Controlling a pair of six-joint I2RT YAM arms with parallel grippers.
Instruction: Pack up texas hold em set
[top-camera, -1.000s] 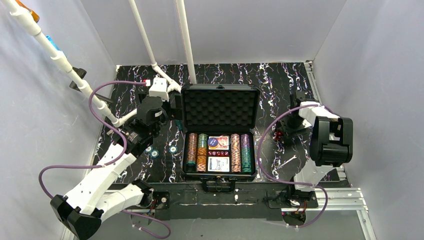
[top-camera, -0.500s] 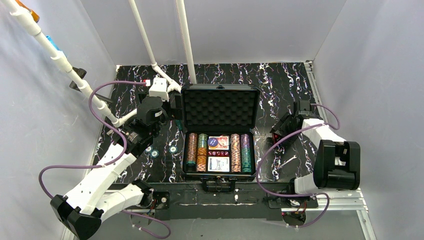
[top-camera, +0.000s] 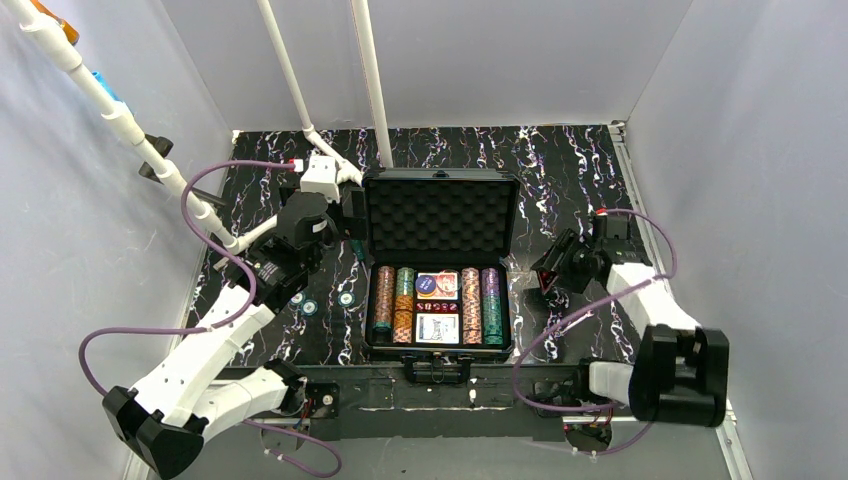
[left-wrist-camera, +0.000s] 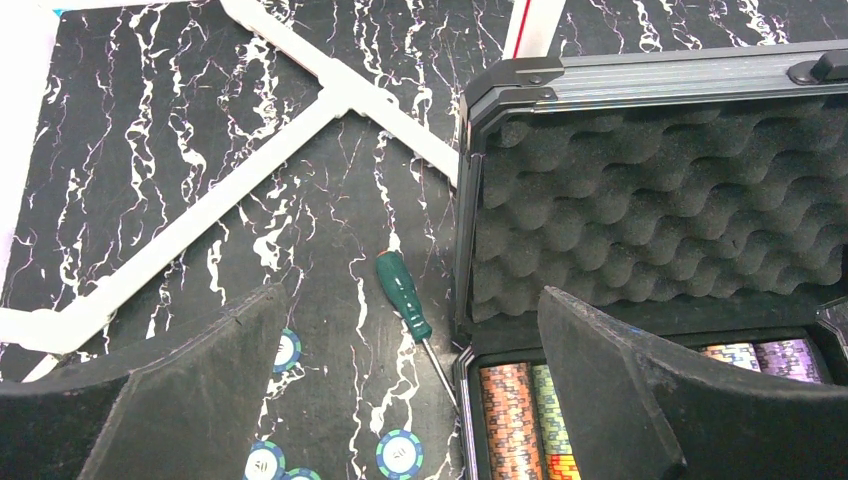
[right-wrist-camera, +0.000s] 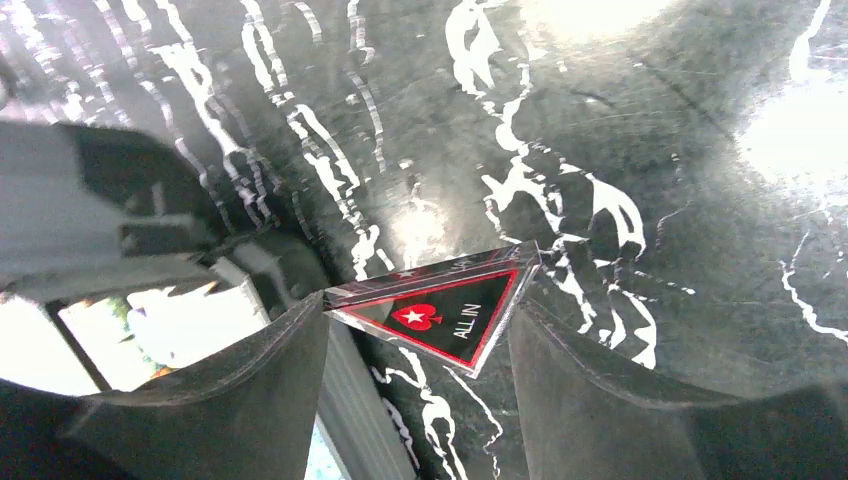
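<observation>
**While the case lies open, the red triangle sits in the right gripper's pinch**

As I look on from the near edge, the right gripper (right-wrist-camera: 420, 330) has its two dark fingers (right-wrist-camera: 250, 390) closed in on the red triangle piece (right-wrist-camera: 440, 315). One finger is at each side, and ALL IN is readable on the piece's face. Whether the piece clears the table (top-camera: 560, 160) I cannot tell. In the top view this gripper is at middle right, near the right wall of the black case (top-camera: 440, 178) but apart from it.

The left gripper (left-wrist-camera: 408, 300) is spread wide with nothing between its fingers, above the table at the case's left side. Below the gap lies a green-handled screwdriver (left-wrist-camera: 402, 295), its shaft running toward the case's left wall, close to the hinge.

The case sits at the centre of the top view with its foam-lined lid (left-wrist-camera: 650, 220) thrown back. Rows of striped chips (top-camera: 385, 300) fill its left and right sides. The card decks (top-camera: 437, 327) lie in the middle, with the red dice (top-camera: 437, 306) between them. A few loose chips (left-wrist-camera: 400, 453) lie on the table at lower left of the left wrist view. White bars (left-wrist-camera: 300, 130) cross the table at upper left.
</observation>
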